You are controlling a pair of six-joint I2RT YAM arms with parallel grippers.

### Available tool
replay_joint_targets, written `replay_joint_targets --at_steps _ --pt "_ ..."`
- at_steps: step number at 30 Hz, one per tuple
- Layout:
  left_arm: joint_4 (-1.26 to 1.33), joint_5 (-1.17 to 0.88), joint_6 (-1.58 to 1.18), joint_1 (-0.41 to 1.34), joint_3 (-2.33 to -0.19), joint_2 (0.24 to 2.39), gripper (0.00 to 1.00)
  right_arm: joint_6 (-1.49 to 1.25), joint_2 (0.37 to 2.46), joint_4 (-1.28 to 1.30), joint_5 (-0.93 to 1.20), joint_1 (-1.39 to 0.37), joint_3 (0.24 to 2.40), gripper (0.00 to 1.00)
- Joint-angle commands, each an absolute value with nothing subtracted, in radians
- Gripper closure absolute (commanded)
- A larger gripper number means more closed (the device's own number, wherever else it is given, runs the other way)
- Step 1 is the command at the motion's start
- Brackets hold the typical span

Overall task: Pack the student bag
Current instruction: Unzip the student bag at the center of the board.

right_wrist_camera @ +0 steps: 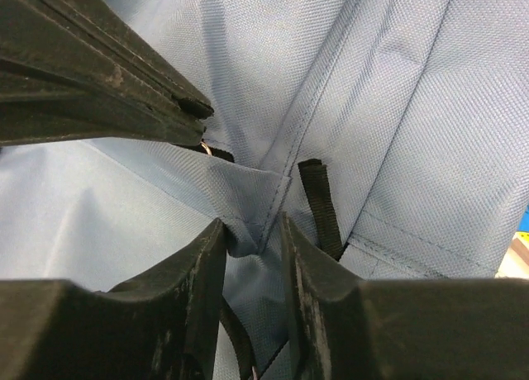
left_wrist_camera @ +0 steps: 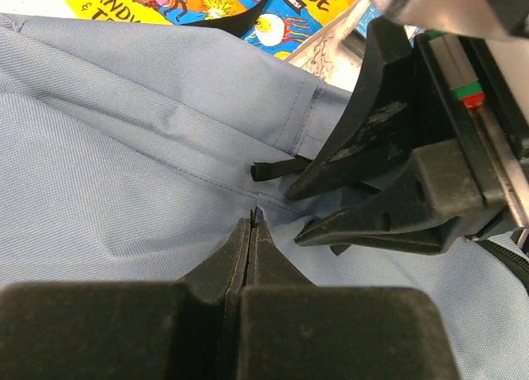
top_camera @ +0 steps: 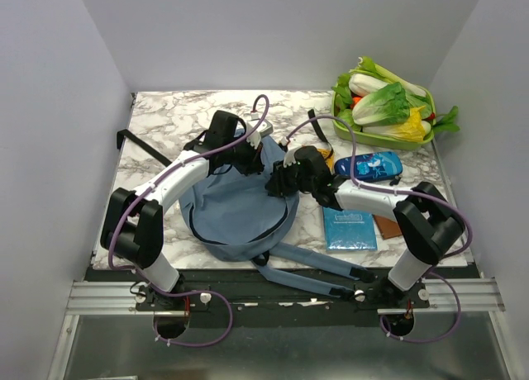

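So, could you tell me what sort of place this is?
Probably a robot lab test cell, not a real room: plain white walls box in a marble-patterned table, the left arm and right arm are mounted on a metal rail, and a tray of vegetables sits near the backpack.

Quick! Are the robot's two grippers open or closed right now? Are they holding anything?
Left gripper: fingers closed, pinching the student bag fabric at a seam.
Right gripper: fingers partly open, closing around a fold of the student bag.
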State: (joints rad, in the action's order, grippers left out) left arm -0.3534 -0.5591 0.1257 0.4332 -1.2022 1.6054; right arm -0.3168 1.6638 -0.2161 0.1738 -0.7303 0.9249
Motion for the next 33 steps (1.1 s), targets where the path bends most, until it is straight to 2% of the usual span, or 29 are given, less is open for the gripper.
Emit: replay_joint_targets --at_steps 1,3,4,5,7,12,19,33 --pt "-0.353 -0.592 0.107 0.428 -1.195 1.568 1.0 -0.344 1.701 -0.268 0.156 -0.738 0.959 0.7" --pt "-0.353 -0.588 0.11 0.429 -1.19 1.563 1.0 -0.35 1.707 -0.271 0.16 -0.739 0.96 0.78" --pt "-0.354 -0.588 0.112 0.428 -1.189 1.562 1.0 -0.354 1.706 -0.273 0.16 -0.739 0.959 0.88" --pt "-0.354 -0.584 0.113 0.428 -1.186 1.562 1.0 -0.356 1.701 -0.273 0.158 -0.741 0.956 0.93" --pt "-0.354 -0.574 0.117 0.425 -1.183 1.56 1.0 -0.356 1.691 -0.267 0.146 -0.739 0.945 0.99" --pt "-0.38 -0.563 0.132 0.37 -1.175 1.545 1.0 -0.351 1.626 -0.244 0.062 -0.739 0.907 1.0" --pt "-0.641 -0.597 0.259 0.227 -1.21 1.497 1.0 -0.363 1.614 -0.218 -0.028 -0.739 0.91 1.0" --pt "-0.747 -0.451 0.5 -0.093 -0.976 1.313 1.0 -0.365 1.624 -0.187 -0.115 -0.739 0.922 0.99"
